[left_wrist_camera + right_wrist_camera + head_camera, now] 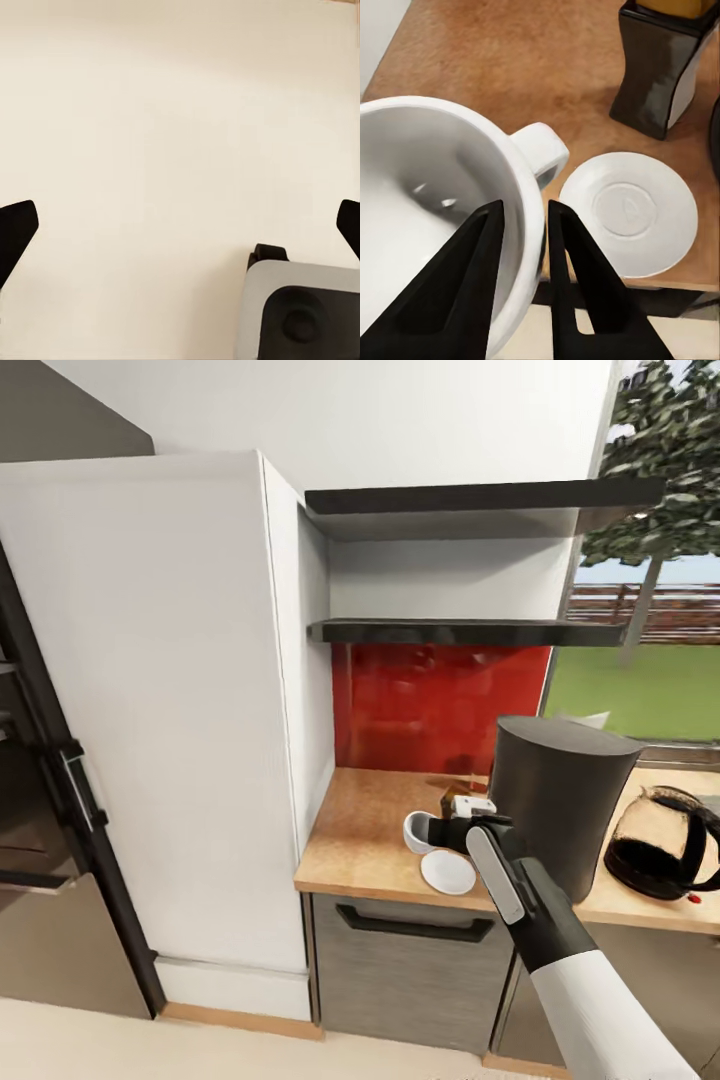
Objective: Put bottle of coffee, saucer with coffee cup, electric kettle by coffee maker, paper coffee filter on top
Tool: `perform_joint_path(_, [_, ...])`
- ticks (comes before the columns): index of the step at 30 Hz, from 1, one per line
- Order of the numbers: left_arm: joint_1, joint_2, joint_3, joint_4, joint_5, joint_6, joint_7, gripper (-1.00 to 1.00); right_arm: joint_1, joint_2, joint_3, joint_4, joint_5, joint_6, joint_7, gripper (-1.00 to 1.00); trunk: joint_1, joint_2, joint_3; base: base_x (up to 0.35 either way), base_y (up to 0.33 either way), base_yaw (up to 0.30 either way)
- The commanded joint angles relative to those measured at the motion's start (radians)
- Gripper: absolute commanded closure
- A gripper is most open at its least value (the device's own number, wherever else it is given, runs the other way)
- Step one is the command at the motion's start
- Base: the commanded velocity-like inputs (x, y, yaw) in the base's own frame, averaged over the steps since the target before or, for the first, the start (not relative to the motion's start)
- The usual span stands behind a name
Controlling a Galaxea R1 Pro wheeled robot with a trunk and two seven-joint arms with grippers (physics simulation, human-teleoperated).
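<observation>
Head view: the right gripper [452, 830], on a black-and-white arm, reaches over the left end of the light-wood desk [365, 830], which sits above dark grey cabinet fronts. Its fingers are closed on the wall of the small white coffee cup [420, 830], held just beside and slightly above the flat round white saucer [448, 873]; whether cup and saucer touch cannot be told. The saucer lies near the desk's front edge, just left of the tall dark grey rounded coffee maker [560, 810]. The small dark waisted bottle of coffee [465, 800], with white label, stands behind the gripper, close to the coffee maker's left side. The rounded clear glass electric kettle [660, 845], with black loop handle, stands on the desk to the right of the coffee maker.

Right wrist view: the two black fingers [577, 277] pinch the rim of the coffee cup [427, 187], one finger inside the bowl, the other outside beside the handle. The saucer [630, 210] lies bare on the wood just beyond the cup's handle; the bottle of coffee [660, 67] stands farther back.

Left wrist view: the left gripper [180, 225] has its dark fingers spread wide apart over a plain cream surface, holding nothing.
</observation>
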Motion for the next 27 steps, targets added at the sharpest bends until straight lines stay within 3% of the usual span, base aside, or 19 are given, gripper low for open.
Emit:
perform_joint_path(1, [0.000,0.000,0.009,0.001,-0.009,-0.004,-0.003,-1.00,-0.001,0.003,0.001,0.001,-0.012,0.001,-0.007,1.00,0.000,-0.001,0.000,0.000,0.113,-0.286])
perform_joint_path(8, [0.000,-0.001,0.009,0.001,-0.006,-0.008,-0.003,-1.00,-0.001,0.026,0.000,0.005,-0.011,0.001,-0.007,1.00,0.000,-0.001,0.002,0.000,0.268,-0.288])
perform_joint_path(27, [0.001,-0.003,0.009,0.003,-0.007,-0.009,-0.003,-1.00,-0.001,0.027,0.000,0.029,-0.010,0.001,-0.007,1.00,0.000,-0.001,0.002,0.022,0.305,-0.292])
